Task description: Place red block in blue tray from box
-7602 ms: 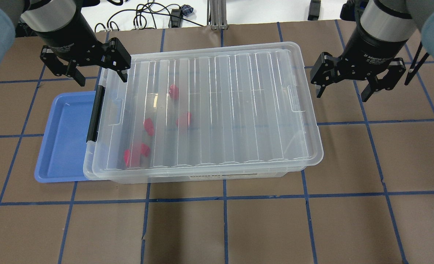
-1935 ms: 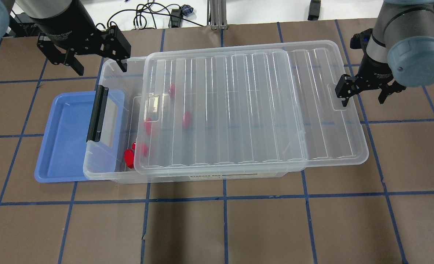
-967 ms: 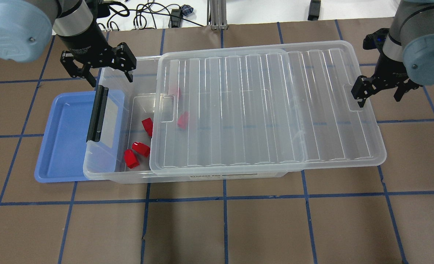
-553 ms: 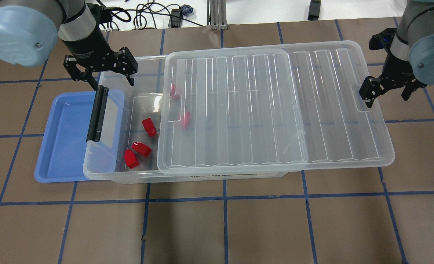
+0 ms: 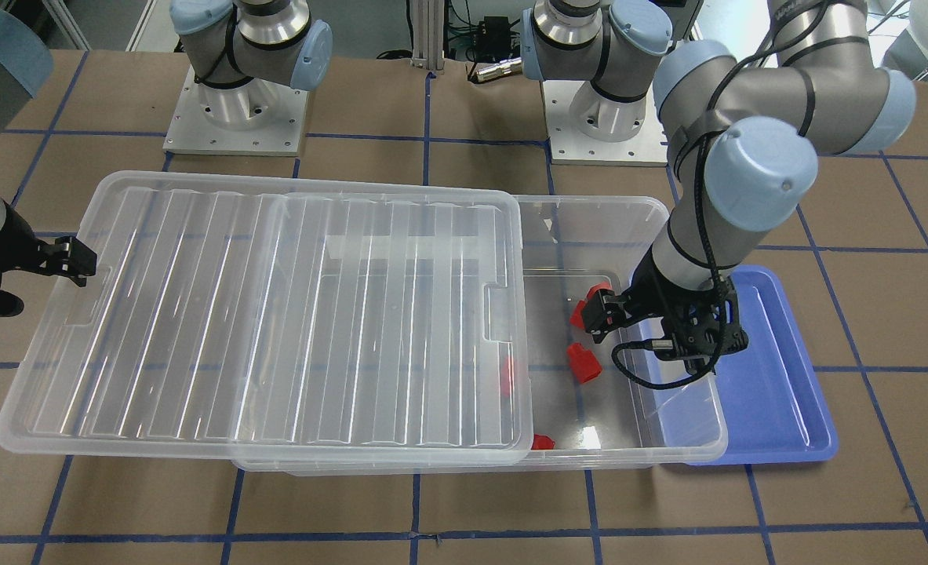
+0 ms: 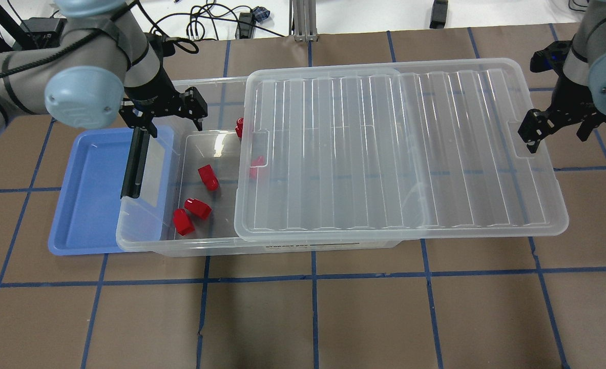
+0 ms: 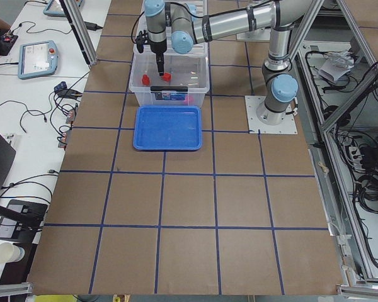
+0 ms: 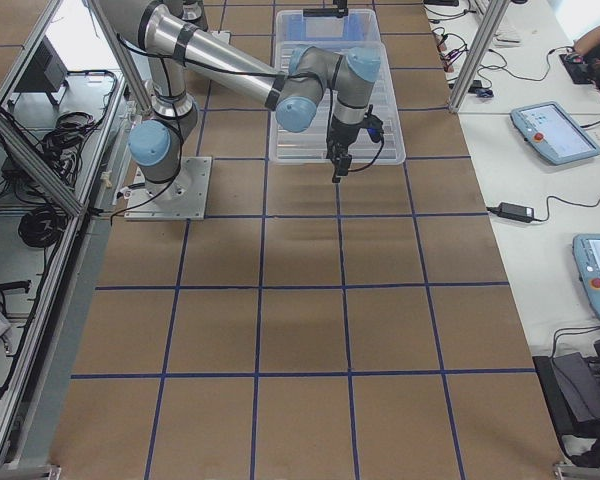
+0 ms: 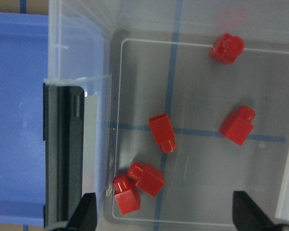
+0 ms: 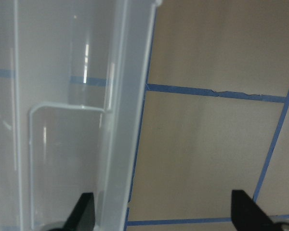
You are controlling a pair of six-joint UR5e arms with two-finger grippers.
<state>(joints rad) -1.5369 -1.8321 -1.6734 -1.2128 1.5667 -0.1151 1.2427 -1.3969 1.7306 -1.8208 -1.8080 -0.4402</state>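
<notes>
1. The left gripper (image 6: 175, 127) is held open above five blocks (image 9: 161, 132) in the box's (image 6: 292, 247) uncovered end.
2. The lid's (image 6: 400, 154) overhung edge is straddled by the open right gripper (image 6: 557, 139).
3. The tray (image 6: 87, 205) is laid between the box and the table's (image 6: 313, 318) left edge.

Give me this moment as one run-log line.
lid: partly off box | left gripper: open over box's uncovered end | right gripper: open at lid's end | red blocks: five in box | blue tray: empty
</notes>
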